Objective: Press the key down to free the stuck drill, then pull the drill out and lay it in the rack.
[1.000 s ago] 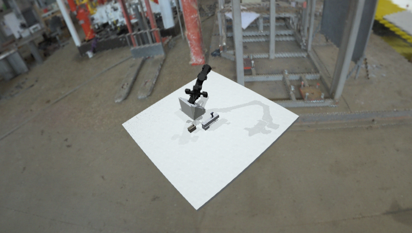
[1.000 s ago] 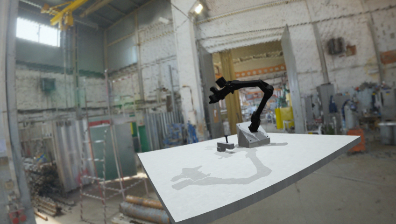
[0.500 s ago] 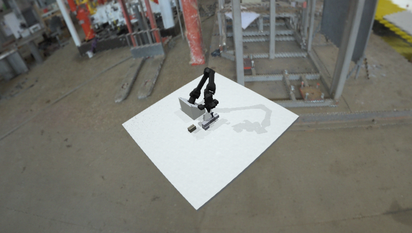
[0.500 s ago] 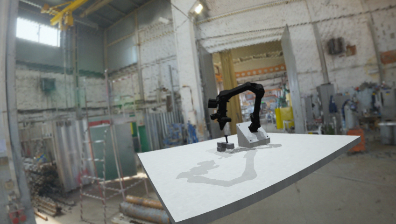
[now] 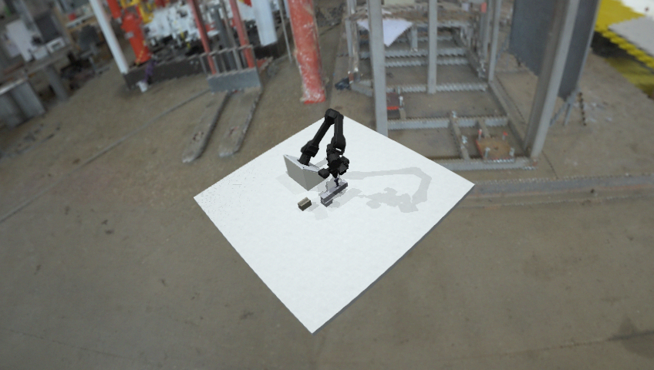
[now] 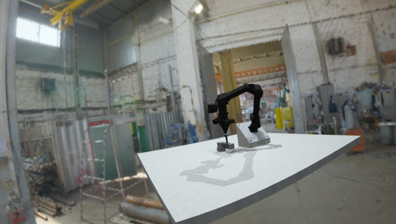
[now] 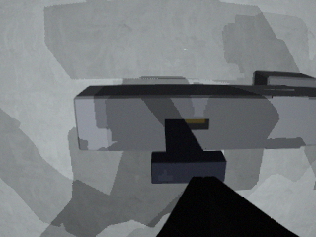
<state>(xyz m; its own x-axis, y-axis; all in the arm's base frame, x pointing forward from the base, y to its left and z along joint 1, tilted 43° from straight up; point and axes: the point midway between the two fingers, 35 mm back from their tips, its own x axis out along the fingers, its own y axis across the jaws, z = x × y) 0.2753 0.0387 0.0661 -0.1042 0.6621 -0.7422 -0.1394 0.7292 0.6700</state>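
Rack (image 5: 303,203): small brownish box at the left of the group in the top view, well apart from the arm; nothing in it.
Fixture block (image 5: 333,192): grey bar just right of the rack. By my reading the drill is stuck in it; I cannot pick the drill out from the block for certain.
Key (image 7: 189,168): dark tab jutting from the block's near face in the wrist view, directly ahead of the fingertips. A small yellowish slot sits above it.
Gripper (image 6: 225,135): fingers closed tight together, holding nothing, pointed straight down over the block.
Contact: whether the tip touches the key I cannot tell.
Risk, aim: the tab is narrow, so a closed tip landing off-centre could slide off and strike the block.
Risk, release: a shallow press would likely leave the drill stuck, and pulling then could drag the whole block.
Mount (image 6: 252,136): grey wedge base, just left of and behind the block in the top view.
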